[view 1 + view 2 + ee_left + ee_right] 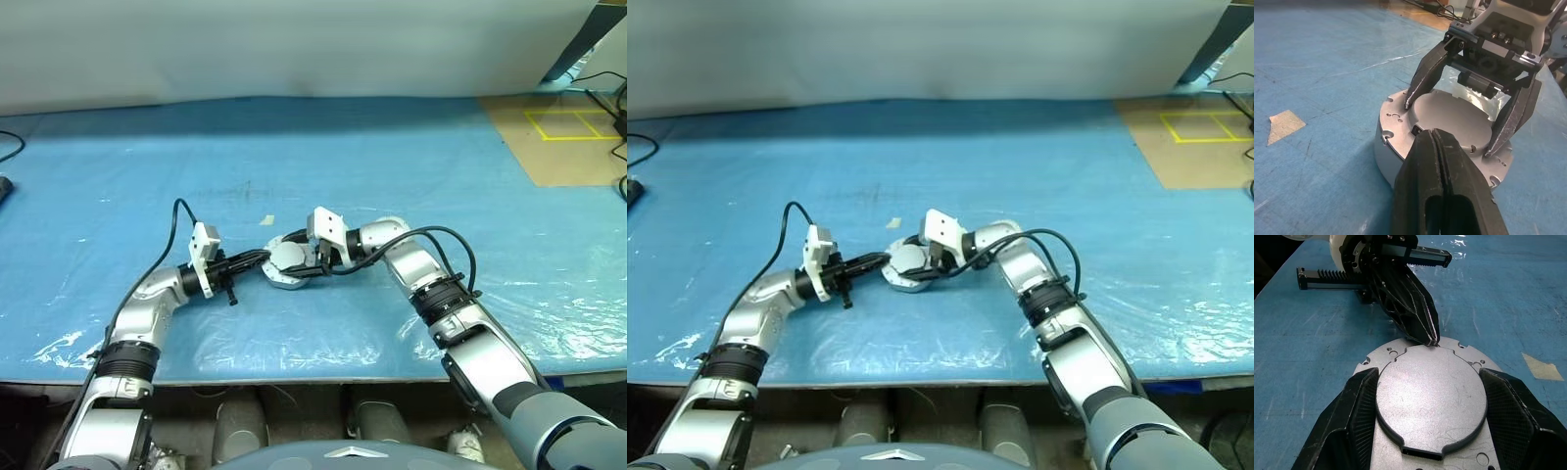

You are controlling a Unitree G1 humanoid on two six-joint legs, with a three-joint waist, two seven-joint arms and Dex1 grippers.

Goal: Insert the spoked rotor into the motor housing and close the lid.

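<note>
Blue plastic sheeting covers the table (411, 176), with a scrap of tape (1284, 125) lying near the work. Motor housing (1388, 156) sits mid-table, its lid (1431, 396) lying flat on top, plain grey face up. Right end effector (1431, 404) straddles the lid, fingers apart and set against opposite edges. Left end effector (1436, 142) has its fingers pressed together, tips touching the lid's rim on the side away from the right one.
</note>
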